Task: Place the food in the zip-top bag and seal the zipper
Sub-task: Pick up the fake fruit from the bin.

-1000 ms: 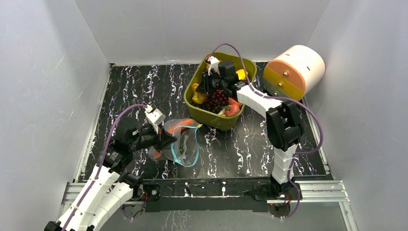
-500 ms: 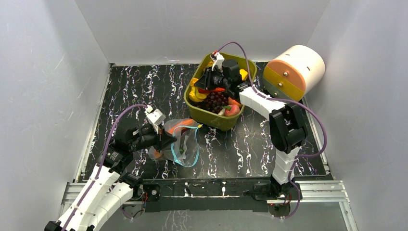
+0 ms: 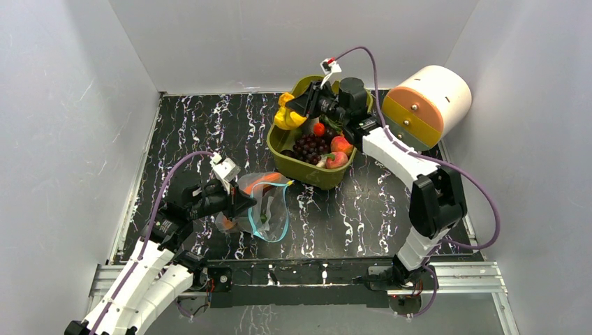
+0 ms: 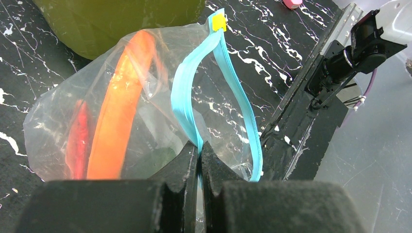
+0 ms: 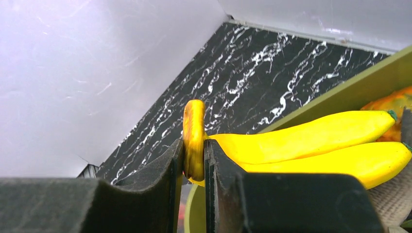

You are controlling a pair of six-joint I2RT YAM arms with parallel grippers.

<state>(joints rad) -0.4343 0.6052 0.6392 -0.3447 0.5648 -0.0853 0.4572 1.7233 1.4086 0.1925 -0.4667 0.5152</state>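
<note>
The clear zip-top bag [image 3: 260, 202] lies on the black marbled table, mouth gaping, with an orange piece [image 4: 119, 111] and a red piece [image 4: 77, 141] of food inside. My left gripper [image 4: 199, 148] is shut on its teal-blue zipper [image 4: 187, 92], seen from above as a blue loop [image 3: 283, 216]. My right gripper [image 5: 194, 150] is shut on the stem of a yellow banana bunch [image 5: 301, 143], held above the left rim of the olive tub [image 3: 300, 166]; from above the bananas [image 3: 287, 117] hang at the fingers. Grapes [image 3: 311, 145] and red-orange pieces [image 3: 338, 152] remain in the tub.
A white cylinder with an orange and yellow face [image 3: 427, 103] lies at the back right beside the tub. White walls close in the table on three sides. A metal rail [image 3: 461, 276] runs along the near edge by the arm bases.
My right gripper has risen out of the tub with the banana bunch. The left gripper and bag have stayed put.
</note>
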